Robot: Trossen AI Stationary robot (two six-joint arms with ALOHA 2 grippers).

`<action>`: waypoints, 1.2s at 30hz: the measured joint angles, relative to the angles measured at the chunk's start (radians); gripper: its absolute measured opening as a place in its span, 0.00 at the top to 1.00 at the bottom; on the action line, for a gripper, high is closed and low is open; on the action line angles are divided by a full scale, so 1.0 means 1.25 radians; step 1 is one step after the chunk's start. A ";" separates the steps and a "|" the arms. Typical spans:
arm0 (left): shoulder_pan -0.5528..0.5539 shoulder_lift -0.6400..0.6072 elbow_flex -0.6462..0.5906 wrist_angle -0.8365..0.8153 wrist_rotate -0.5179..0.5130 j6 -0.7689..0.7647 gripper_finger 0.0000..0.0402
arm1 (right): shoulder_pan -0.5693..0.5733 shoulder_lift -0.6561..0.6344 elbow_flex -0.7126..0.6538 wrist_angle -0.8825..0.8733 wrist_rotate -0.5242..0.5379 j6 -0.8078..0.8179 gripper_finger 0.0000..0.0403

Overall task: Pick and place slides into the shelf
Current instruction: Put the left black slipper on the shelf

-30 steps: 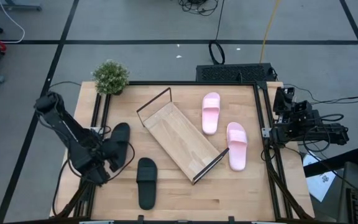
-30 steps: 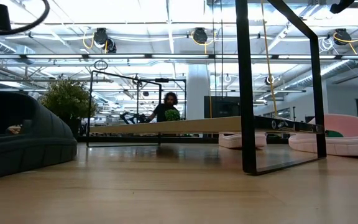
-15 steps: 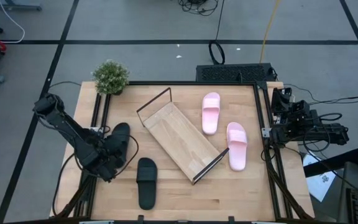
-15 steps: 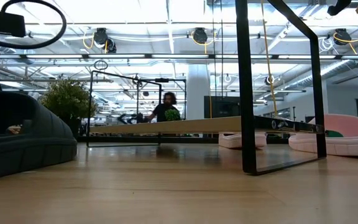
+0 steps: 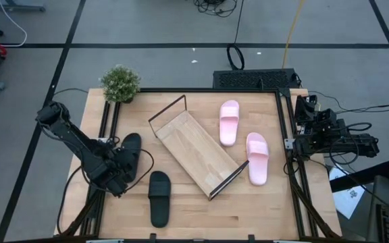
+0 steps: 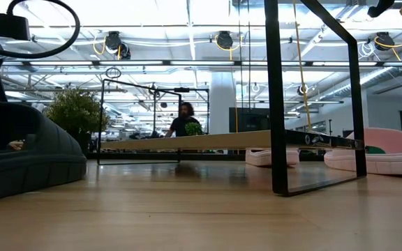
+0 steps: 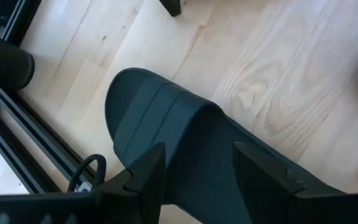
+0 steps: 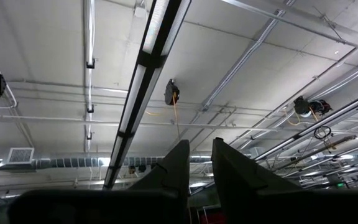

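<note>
Two black slides lie sole-down on the table at the left: one (image 5: pixel 132 143) under my left arm, the other (image 5: pixel 159 197) nearer the front edge. In the left wrist view the first slide (image 7: pixel 185 149) fills the middle of the frame. My left gripper (image 7: pixel 201 180) hangs open just over it, slanting down, both fingers higher than the strap and neither touching. Two pink slides (image 5: pixel 229 122) (image 5: pixel 256 157) lie right of the shelf (image 5: pixel 198 154), which stands askew mid-table. My right gripper (image 8: pixel 201 163) is parked off the right edge, pointing at the ceiling, with a narrow gap and nothing in it.
A potted plant (image 5: pixel 120 83) stands at the far left corner. Black rails (image 5: pixel 108 128) run along the table's left and right sides. Bare wood shows in front of the shelf. A person (image 6: pixel 185 120) sits far off in the room beyond.
My left gripper has swung a little toward the table's right over the black slide and rolled about its own axis. Its fingers stay open. The slides and the shelf have not moved.
</note>
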 joint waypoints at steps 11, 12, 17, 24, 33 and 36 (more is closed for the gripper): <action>0.032 0.009 -0.054 0.068 0.043 0.145 0.55 | 0.000 0.000 0.000 0.001 0.001 -0.010 0.85; 0.038 0.011 -0.054 0.064 0.042 0.148 0.55 | 0.000 0.000 0.000 0.001 0.001 -0.010 0.85; 0.076 0.038 -0.053 0.052 0.024 0.156 0.55 | 0.000 0.000 0.000 0.001 0.002 -0.010 0.85; 0.092 0.112 -0.053 0.054 0.022 0.175 0.55 | 0.000 0.000 0.000 0.001 0.002 -0.011 0.85; 0.092 0.171 -0.053 0.055 0.013 0.143 0.57 | 0.000 0.000 0.000 0.001 0.002 -0.013 0.85; 0.092 0.171 -0.053 0.061 0.008 0.131 0.66 | 0.000 0.000 0.000 0.001 0.003 -0.013 0.85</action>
